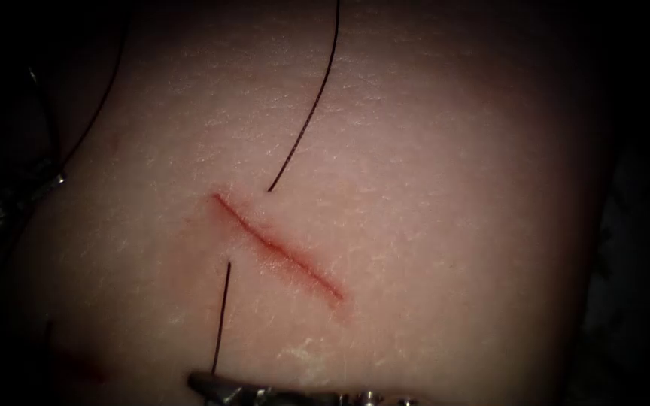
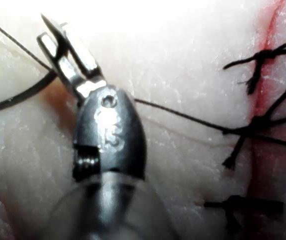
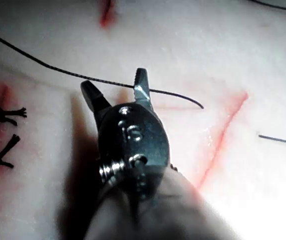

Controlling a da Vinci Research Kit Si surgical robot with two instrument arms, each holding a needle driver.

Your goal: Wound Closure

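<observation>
Right tool (image 3: 114, 80), jaws spread, straddles the thread (image 3: 43, 64) without pinching it, left of the cut (image 1: 276, 246), near the lower edge of the tissue (image 1: 453, 188). The left tool (image 2: 45, 30) sits by a dark curved band (image 2: 18, 96), possibly the needle; what it grips cannot be told. The thread passes under the cut, whose long axis runs from upper left to lower right. This looks like a stitch not yet tied; the next move calls for a firm hold on that strand.

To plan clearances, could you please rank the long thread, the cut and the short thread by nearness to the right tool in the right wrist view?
1. long thread: crosses at the right tool's open jaws.
2. cut: beyond that thread's entry into the skin.
3. short thread: past the cut, farthest.
</observation>
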